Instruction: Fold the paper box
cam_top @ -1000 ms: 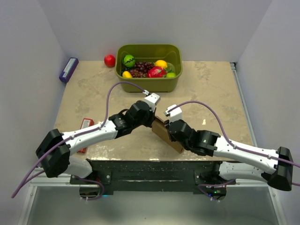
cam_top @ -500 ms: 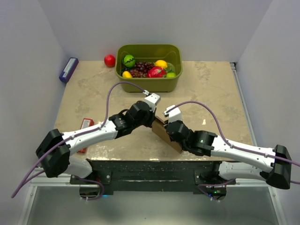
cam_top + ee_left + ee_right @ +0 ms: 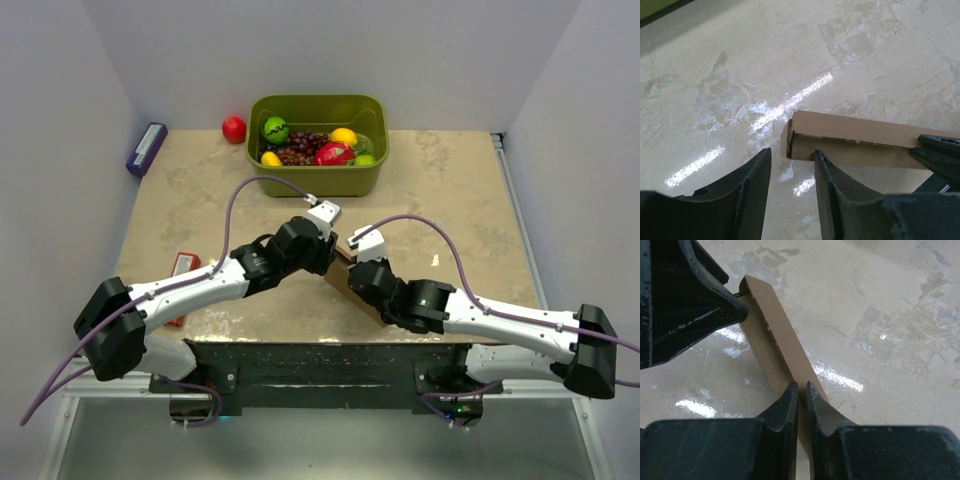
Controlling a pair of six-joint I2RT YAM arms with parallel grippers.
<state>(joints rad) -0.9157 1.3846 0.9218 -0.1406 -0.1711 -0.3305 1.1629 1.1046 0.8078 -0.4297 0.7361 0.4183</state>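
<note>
The paper box (image 3: 341,273) is a flattened brown cardboard blank standing on edge on the beige table, between the two arms. My right gripper (image 3: 801,385) is shut on its near upper edge, the cardboard (image 3: 771,330) pinched between both fingers. My left gripper (image 3: 792,152) is open at the box's other end; the folded end of the box (image 3: 855,142) lies just past its fingertips, and its right finger (image 3: 826,170) touches or nearly touches the cardboard. From above, the left gripper (image 3: 325,262) and right gripper (image 3: 358,285) meet over the box and hide most of it.
An olive-green tub (image 3: 318,182) of fruit stands at the back centre, with a red ball (image 3: 234,129) to its left. A purple pack (image 3: 146,148) leans at the left wall. A slim red pack (image 3: 183,268) lies under the left arm.
My left gripper has opened and let go of the box's end. My right gripper has closed tighter on the box and shifted slightly left.
</note>
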